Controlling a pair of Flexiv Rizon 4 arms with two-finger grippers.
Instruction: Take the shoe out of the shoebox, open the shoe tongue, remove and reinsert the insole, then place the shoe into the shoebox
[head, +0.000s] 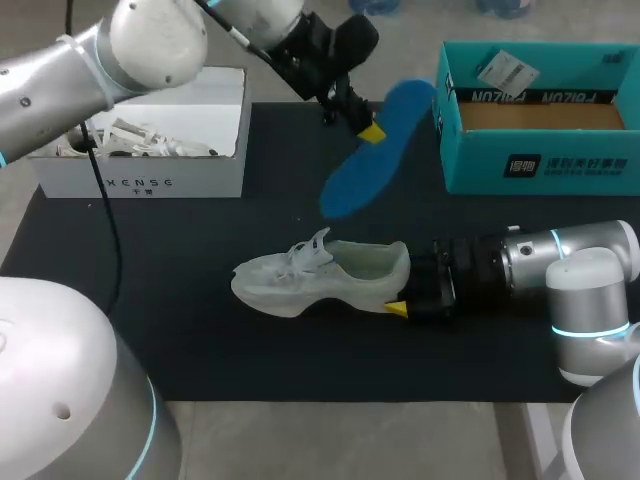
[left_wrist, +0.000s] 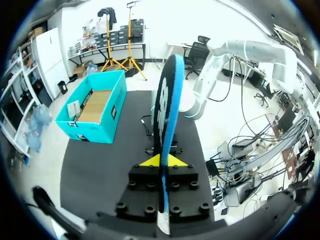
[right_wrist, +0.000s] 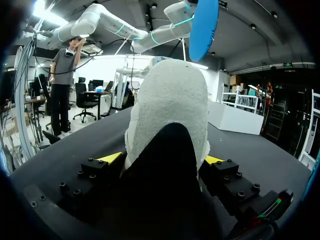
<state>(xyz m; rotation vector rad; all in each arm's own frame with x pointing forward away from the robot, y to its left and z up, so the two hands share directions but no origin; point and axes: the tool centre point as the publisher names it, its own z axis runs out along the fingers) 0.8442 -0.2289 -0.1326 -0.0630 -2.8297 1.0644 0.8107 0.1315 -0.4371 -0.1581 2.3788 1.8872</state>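
A blue insole hangs in the air above the black mat, and my left gripper is shut on its upper part. In the left wrist view the insole stands edge-on between the yellow tips of that gripper. A white shoe lies on the mat with its toe to the left. My right gripper holds its heel from both sides. The right wrist view shows the heel filling the gap of this gripper, with the insole high beyond it. The teal shoebox stands open at the back right.
A white open box with white items inside stands at the back left, under my left arm. The black mat covers the table. In the left wrist view the shoebox sits off to one side of the insole.
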